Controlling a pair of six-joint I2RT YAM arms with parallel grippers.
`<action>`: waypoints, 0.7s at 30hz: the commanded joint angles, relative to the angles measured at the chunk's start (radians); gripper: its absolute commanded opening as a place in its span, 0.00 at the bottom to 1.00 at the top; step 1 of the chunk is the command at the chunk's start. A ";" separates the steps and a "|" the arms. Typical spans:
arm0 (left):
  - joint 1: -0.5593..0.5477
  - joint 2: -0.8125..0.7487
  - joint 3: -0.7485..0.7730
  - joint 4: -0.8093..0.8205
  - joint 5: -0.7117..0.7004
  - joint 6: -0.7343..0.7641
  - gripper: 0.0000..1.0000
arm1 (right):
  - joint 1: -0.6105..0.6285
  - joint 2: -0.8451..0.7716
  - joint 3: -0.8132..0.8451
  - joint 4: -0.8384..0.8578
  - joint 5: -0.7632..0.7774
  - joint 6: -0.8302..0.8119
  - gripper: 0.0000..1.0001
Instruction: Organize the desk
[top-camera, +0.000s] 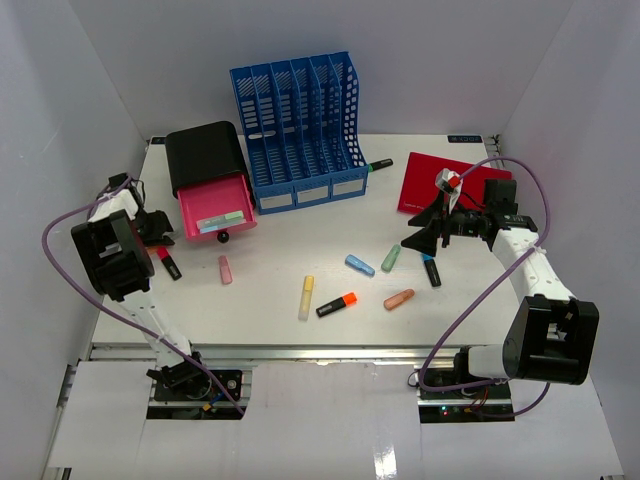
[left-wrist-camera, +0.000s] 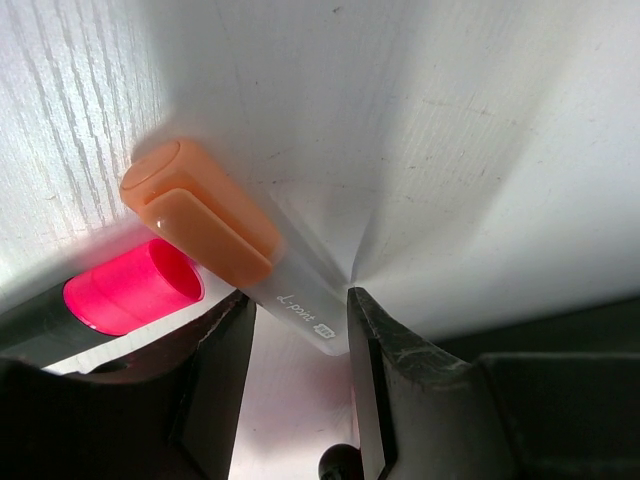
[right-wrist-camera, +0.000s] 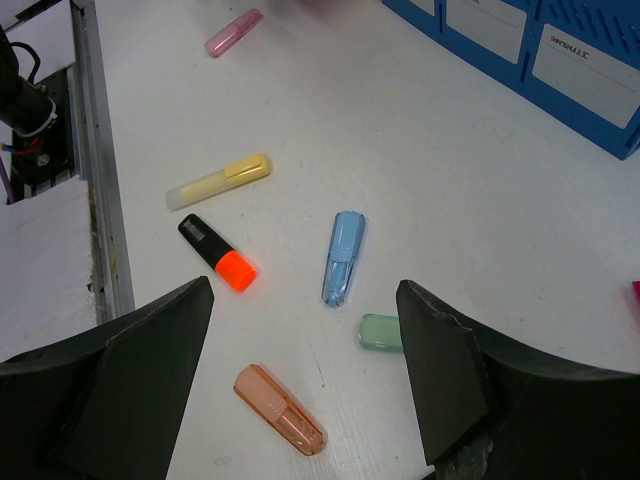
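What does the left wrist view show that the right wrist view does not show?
Left wrist only: an orange-capped highlighter between the fingers of the left tool, a pink-capped marker beside it. Right wrist only: the open right tool, a yellow highlighter, a blue highlighter, a peach highlighter, the blue file rack. Both: the white desk.

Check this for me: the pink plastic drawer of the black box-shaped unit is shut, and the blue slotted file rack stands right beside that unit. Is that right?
Not quite. The pink plastic drawer of the black box-shaped unit is pulled open, not shut, as the top external view shows. The blue slotted file rack does stand right beside that unit.
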 joint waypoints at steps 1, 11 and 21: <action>0.007 0.041 -0.024 -0.005 -0.025 -0.035 0.52 | -0.008 -0.007 0.031 -0.002 -0.038 -0.003 0.80; 0.007 0.031 -0.054 0.007 -0.036 -0.010 0.47 | -0.012 -0.013 0.032 -0.002 -0.041 -0.001 0.80; 0.004 -0.057 -0.034 0.040 -0.060 0.093 0.09 | -0.014 -0.017 0.031 -0.002 -0.044 0.000 0.80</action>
